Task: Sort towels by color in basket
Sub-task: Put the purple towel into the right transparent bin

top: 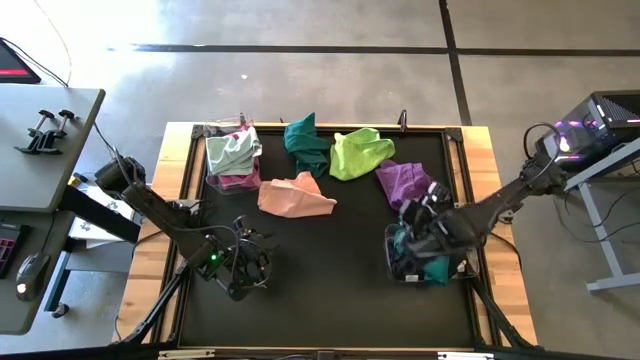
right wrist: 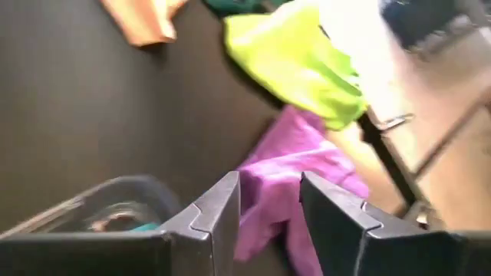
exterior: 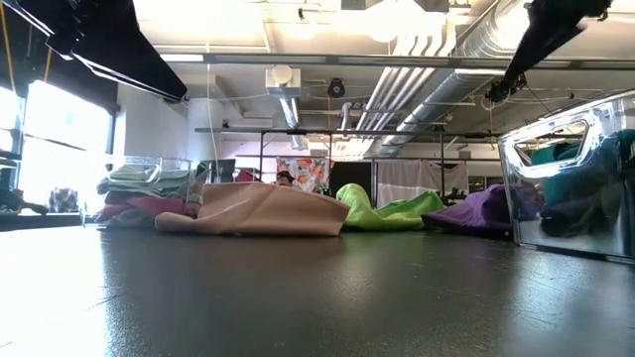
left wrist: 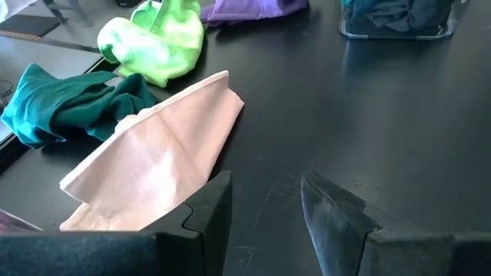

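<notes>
Your purple towel [top: 402, 182] lies crumpled just beside the right clear bin [top: 395, 268], soft and light; pinch a raised fold. Right gripper [right wrist: 268, 201] hovers above it, fingers apart, empty. Left gripper [left wrist: 265, 207] waits parted near the peach towel [left wrist: 153, 157].

We are losing the cloths under the mint towel [top: 232, 150] inside the left clear bin [top: 214, 182]; the right arm is covering most of the right bin [top: 392, 262] beside the purple towel [top: 402, 181].

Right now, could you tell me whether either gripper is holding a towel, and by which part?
Neither holds anything. The left gripper is open over bare mat near the peach towel; the right gripper is open and empty above the purple towel.
</notes>
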